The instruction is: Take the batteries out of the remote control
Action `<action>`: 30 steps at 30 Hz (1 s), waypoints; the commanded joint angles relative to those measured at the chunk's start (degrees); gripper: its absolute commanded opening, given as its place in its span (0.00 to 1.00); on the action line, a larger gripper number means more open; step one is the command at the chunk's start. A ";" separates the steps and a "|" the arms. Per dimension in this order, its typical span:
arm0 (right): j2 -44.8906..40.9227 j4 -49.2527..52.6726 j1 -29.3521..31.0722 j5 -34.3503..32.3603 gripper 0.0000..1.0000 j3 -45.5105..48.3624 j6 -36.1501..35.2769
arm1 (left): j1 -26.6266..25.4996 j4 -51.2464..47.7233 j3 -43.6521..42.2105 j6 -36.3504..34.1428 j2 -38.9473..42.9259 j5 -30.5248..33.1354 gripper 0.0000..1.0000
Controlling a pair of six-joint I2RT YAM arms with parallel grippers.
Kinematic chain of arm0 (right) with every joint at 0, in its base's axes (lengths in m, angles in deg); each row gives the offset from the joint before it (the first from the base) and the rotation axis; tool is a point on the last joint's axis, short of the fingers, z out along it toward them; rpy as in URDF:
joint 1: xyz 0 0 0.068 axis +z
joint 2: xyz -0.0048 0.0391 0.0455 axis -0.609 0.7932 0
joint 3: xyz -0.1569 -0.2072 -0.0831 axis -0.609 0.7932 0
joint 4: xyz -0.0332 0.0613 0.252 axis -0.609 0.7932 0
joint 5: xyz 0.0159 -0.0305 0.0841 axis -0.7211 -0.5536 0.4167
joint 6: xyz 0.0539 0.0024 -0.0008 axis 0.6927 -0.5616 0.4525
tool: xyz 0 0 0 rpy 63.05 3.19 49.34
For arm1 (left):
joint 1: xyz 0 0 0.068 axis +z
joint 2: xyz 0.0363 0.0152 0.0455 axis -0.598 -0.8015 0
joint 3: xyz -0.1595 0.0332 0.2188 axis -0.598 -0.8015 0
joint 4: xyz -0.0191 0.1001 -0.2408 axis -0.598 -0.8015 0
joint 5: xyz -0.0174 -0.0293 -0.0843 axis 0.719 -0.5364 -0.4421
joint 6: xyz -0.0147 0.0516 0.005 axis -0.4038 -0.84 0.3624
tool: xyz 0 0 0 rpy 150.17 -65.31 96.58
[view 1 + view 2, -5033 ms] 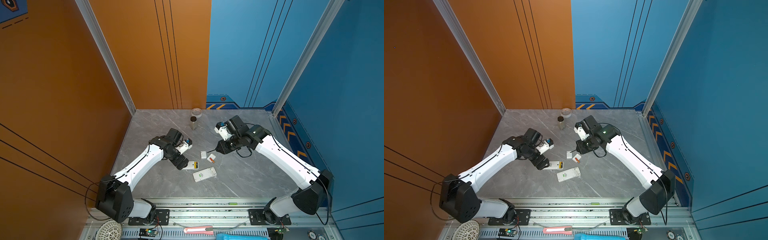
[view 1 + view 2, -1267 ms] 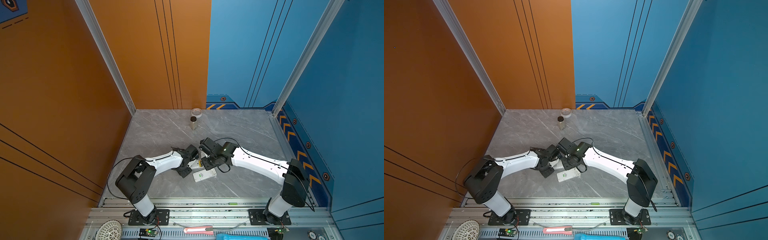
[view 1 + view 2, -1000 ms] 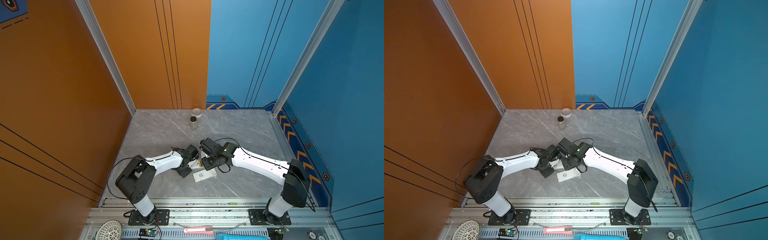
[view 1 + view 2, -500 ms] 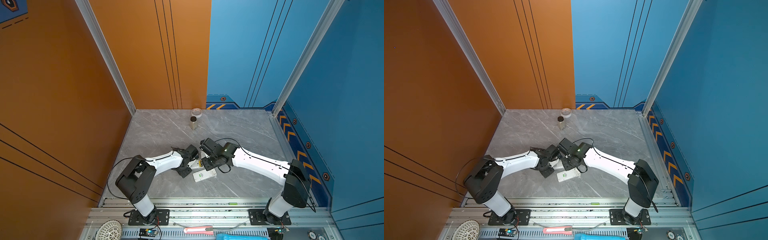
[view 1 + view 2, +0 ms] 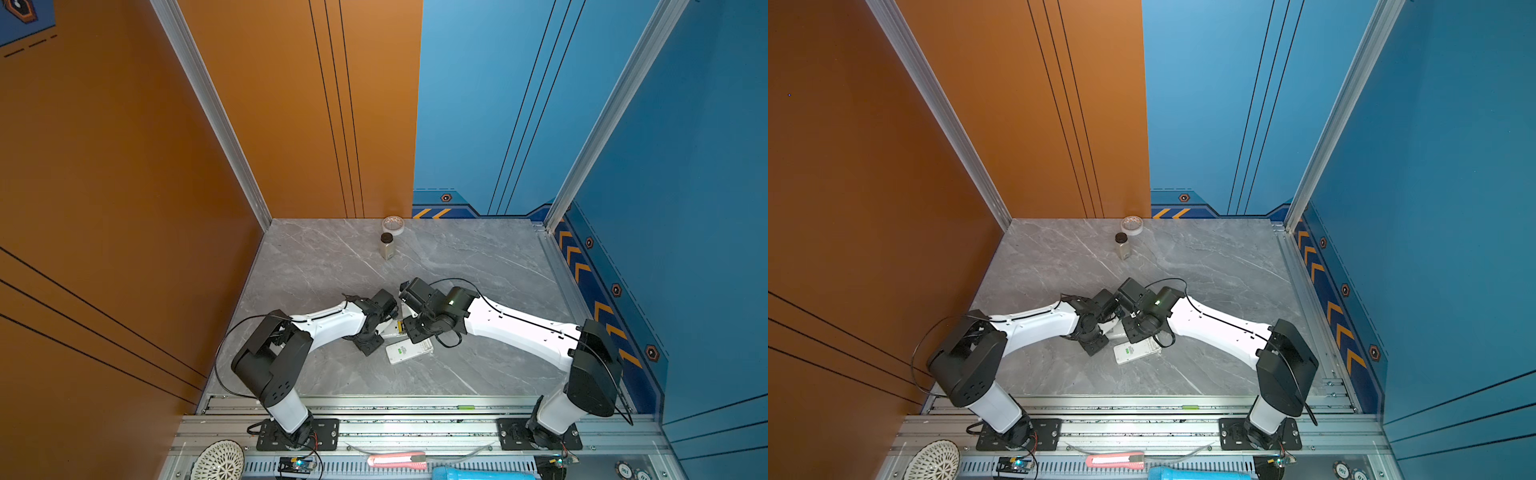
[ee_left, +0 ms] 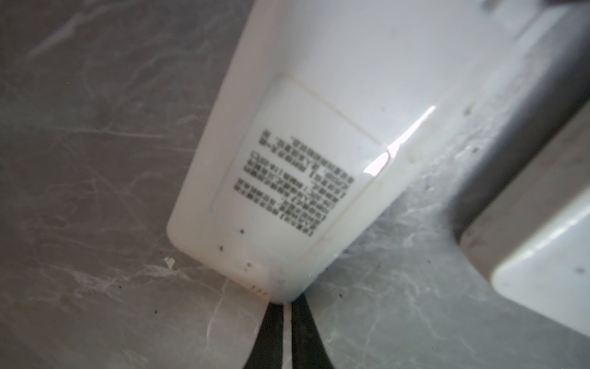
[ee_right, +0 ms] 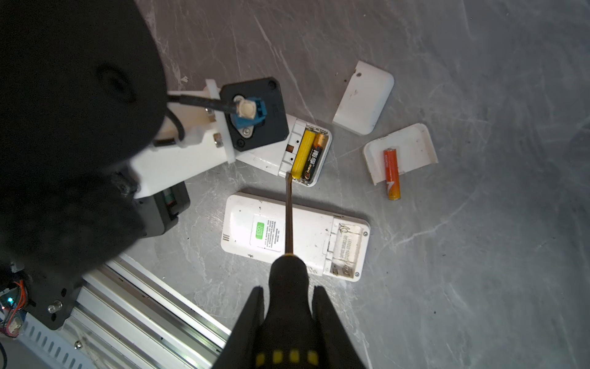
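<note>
The right tool (image 7: 289,289) grips the screwdriver (image 7: 288,220), tip at the yellow battery (image 7: 303,150) in the remote (image 7: 266,159), 11 o'clock from the empty remote (image 5: 409,352). The closed left tool (image 6: 287,305) touches the remote; a hard push could flick the battery away.

The flat white plastic remote (image 7: 295,236) in the middle of the right wrist view has a green sticker (image 7: 260,230) that says "ECO". Other small print is too blurry to read.

Batteries (image 7: 303,150) in remote (image 7: 271,157), loose battery (image 7: 391,174) on cover (image 7: 410,145)
</note>
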 commanded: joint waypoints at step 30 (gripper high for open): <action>-3.71 3.47 -2.41 1.21 0.00 1.36 0.36 | 6.67 8.25 -6.98 -19.26 15.77 -17.88 0.98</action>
